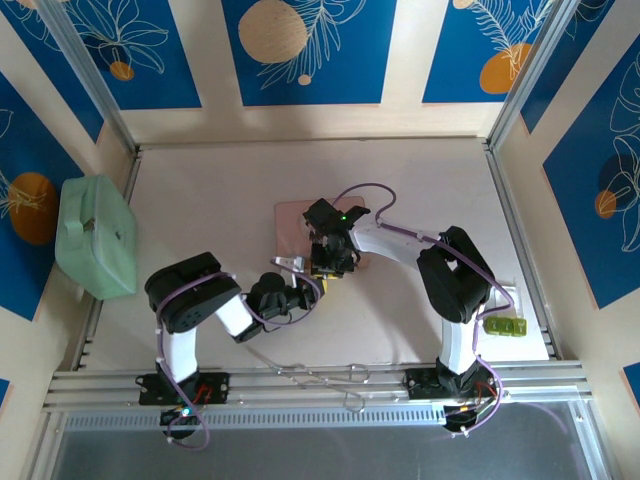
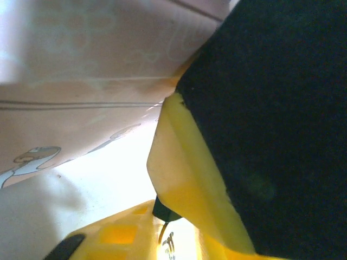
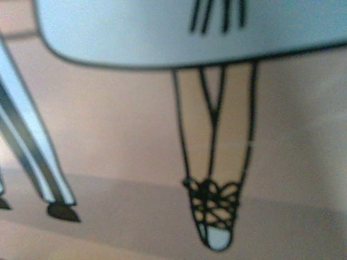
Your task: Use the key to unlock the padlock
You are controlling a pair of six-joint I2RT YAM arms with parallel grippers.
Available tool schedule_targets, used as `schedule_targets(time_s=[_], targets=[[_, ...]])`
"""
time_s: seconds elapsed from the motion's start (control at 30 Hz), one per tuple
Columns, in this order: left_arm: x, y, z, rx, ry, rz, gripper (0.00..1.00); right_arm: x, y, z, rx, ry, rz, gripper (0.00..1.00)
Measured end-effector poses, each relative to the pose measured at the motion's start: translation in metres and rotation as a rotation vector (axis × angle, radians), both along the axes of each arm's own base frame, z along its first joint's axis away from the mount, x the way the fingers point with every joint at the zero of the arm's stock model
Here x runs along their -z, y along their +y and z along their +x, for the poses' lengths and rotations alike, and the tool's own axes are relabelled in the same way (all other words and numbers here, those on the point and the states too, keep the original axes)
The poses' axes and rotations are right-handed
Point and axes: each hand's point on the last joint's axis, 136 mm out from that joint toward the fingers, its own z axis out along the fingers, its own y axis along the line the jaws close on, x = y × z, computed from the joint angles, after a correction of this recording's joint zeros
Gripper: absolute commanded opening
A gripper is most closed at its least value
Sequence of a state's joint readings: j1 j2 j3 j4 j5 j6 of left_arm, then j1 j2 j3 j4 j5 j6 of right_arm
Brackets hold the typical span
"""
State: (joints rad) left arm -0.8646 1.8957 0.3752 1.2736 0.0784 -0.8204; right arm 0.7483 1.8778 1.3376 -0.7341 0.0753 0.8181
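Observation:
The pink box (image 1: 296, 224) lies at mid table. My right gripper (image 1: 333, 260) reaches down over its near right corner, and my left gripper (image 1: 316, 282) comes in from the left, its tip right under the right one. A tiny silvery piece (image 1: 290, 263) sits at the box's near edge, too small to say whether it is the padlock or the key. In the left wrist view, yellow fingers (image 2: 184, 173) and a black pad crowd the frame, with a small dark bit (image 2: 164, 210) wedged between yellow parts. The box's printed lid (image 3: 135, 119) shows in the right wrist view.
A mint-green case (image 1: 96, 236) stands at the left wall. A yellow-green block (image 1: 505, 325) rests on a white sheet at the right. Metal rails (image 1: 320, 385) run along the near edge, and walls close the other three sides.

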Motion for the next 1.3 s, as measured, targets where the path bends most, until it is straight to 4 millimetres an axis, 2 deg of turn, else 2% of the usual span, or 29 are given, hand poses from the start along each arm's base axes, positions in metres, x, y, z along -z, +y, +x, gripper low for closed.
schedule_targets(time_s=[0.2,0.4,0.47,0.7,0.9,1.13,1.3], targets=[[-0.001,0.0,0.0,-0.001,0.004,-0.003,0.08,0.0,0.0,0.001,-0.003,-0.001,0.005,0.3],[-0.004,-0.001,0.0,-0.008,0.028,-0.029,0.04,0.0,0.003,0.004,0.002,-0.014,0.027,0.5],[-0.005,-0.001,-0.001,-0.009,0.036,-0.039,0.03,0.0,0.004,0.004,0.006,-0.033,0.047,0.53],[-0.011,-0.002,0.0,-0.021,0.069,-0.085,0.02,-0.013,-0.013,0.0,0.061,-0.149,0.189,0.61],[-0.019,-0.004,0.002,-0.022,0.107,-0.152,0.02,-0.02,-0.026,0.01,0.112,-0.248,0.382,0.57],[-0.023,-0.004,0.002,-0.014,0.126,-0.181,0.01,-0.024,-0.017,0.022,0.086,-0.267,0.594,0.5],[-0.024,-0.003,0.003,-0.013,0.132,-0.191,0.0,-0.023,-0.014,0.028,0.074,-0.245,0.675,0.49]])
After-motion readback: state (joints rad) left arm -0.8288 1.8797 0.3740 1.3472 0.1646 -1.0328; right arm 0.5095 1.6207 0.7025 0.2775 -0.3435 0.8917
